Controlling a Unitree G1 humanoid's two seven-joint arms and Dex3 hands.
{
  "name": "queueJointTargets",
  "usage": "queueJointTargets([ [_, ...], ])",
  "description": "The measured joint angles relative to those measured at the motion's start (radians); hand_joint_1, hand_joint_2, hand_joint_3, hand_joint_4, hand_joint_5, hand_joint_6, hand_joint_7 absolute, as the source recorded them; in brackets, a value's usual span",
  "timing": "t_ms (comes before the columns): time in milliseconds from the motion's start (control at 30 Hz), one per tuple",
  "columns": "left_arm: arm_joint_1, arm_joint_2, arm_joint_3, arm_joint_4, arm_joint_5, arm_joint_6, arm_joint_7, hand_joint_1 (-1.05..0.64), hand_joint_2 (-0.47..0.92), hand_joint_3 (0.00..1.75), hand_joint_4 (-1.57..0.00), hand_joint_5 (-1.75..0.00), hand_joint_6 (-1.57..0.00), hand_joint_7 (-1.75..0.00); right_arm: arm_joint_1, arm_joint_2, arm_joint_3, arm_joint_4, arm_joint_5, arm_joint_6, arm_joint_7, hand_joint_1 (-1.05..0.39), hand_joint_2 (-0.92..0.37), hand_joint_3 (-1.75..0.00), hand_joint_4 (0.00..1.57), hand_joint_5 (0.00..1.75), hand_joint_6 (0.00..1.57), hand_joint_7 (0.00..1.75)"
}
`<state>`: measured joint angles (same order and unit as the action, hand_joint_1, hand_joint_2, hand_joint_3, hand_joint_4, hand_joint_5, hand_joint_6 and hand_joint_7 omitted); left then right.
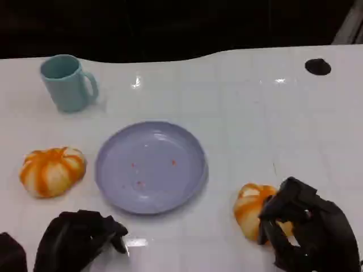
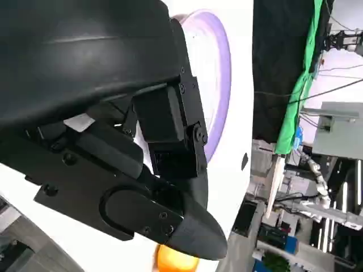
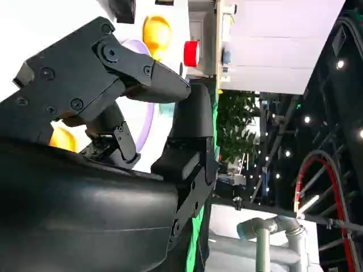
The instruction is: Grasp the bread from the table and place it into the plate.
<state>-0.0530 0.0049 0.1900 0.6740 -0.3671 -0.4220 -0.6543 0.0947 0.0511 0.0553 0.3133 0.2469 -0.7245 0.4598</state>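
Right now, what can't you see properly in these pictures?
- Near bread: head view, its right side is hidden by the right hand, so a grip can't be told.
- Left hand: head view, cut off by the bottom edge.
- Plate: left wrist view, mostly hidden by the hand's shell.

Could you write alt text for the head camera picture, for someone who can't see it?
A robot's black right hand reaches over an orange-and-white bread roll on a white table, right of an empty lilac plate. A second roll lies left of the plate, a teal mug stands behind it, and the left hand hovers near the front edge.
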Motion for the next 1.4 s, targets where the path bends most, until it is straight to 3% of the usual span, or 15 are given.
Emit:
queueJointTargets([
  [900, 0.000, 0.000, 0.003, 0.001, 0.000, -0.002, 0.000, -1.05, 0.82, 0.00, -0.78, -1.63, -1.57, -0.17, 0.000, 0.000, 0.001, -0.001, 0.000, -0.001, -0.001, -0.32, -0.51, -1.03, 0.82, 1.75, 0.74, 1.49],
  [967, 0.000, 0.000, 0.003, 0.001, 0.000, -0.002, 0.000, -1.05, 0.82, 0.00, -0.78, -1.63, -1.57, -0.17, 0.000, 0.000, 0.001, -0.003, 0.001, 0.001, 0.000, -0.30, -0.52, -1.03, 0.79, 1.75, 0.74, 1.43],
  [1033, 0.000, 0.000, 0.003, 0.001, 0.000, -0.002, 0.000, -1.05, 0.82, 0.00, -0.78, -1.63, -1.57, -0.17, 0.000, -0.002, 0.001, -0.008, 0.007, 0.006, 0.008, -0.29, -0.59, -0.88, 0.75, 1.70, 0.79, 1.22],
  [1133, 0.000, 0.000, 0.004, 0.001, 0.000, -0.002, 0.000, -1.05, 0.82, 0.00, -0.78, -1.63, -1.57, -0.18, -0.003, -0.015, 0.001, -0.012, 0.007, 0.006, 0.027, -0.32, -0.71, -0.66, 0.73, 1.57, 0.80, 1.06],
  [1267, 0.000, 0.000, 0.004, 0.001, 0.003, -0.002, 0.001, -1.05, 0.82, 0.00, -0.78, -1.63, -1.57, -0.18, -0.022, -0.056, 0.000, -0.015, -0.034, -0.028, 0.043, -0.40, -0.85, -0.39, 0.68, 1.41, 0.77, 0.97],
  [1400, 0.000, 0.000, 0.003, 0.000, 0.007, -0.002, 0.006, -1.05, 0.83, 0.00, -0.77, -1.64, -1.57, -0.18, -0.042, -0.109, -0.004, -0.054, -0.114, -0.040, 0.022, -0.45, -0.91, -0.23, 0.65, 1.25, 0.74, 0.83],
])
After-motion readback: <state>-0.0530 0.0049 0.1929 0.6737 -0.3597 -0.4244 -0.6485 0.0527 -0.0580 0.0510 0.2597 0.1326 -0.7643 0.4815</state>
